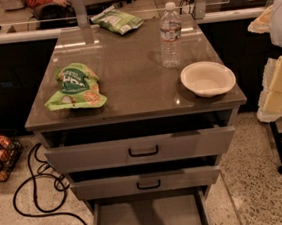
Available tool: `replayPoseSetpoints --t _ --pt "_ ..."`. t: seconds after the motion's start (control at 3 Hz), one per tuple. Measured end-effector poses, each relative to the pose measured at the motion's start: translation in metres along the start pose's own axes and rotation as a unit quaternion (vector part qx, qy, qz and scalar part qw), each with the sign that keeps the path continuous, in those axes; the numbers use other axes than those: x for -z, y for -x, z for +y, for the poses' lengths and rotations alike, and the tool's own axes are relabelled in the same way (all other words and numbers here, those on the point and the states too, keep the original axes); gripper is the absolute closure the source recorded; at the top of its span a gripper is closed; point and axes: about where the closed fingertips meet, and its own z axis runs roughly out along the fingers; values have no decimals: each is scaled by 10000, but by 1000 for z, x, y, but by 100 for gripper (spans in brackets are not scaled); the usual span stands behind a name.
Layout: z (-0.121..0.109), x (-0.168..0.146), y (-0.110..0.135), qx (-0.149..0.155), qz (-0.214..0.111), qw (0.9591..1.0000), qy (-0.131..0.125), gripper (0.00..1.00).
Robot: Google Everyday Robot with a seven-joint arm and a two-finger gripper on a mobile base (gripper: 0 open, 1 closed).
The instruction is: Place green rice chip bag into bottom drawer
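Green rice chip bag lies flat on the counter near the left front corner, close to the left edge. Bottom drawer is pulled out below the front edge, well apart from the bag. Gripper is a pale blurred shape off the right rear corner, touching nothing; it is wide open. Water bottle stands upright toward the right edge, with the white bowl at the right front corner and the paler bag at the rear edge.
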Motion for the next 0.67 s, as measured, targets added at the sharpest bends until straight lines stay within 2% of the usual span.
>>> replayPoseSetpoints --t 0.33,0.67 --pt "0 0 0 0 0 10000 -1 0" --pt "-11 2 10 -65 -248 9996 -73 0"
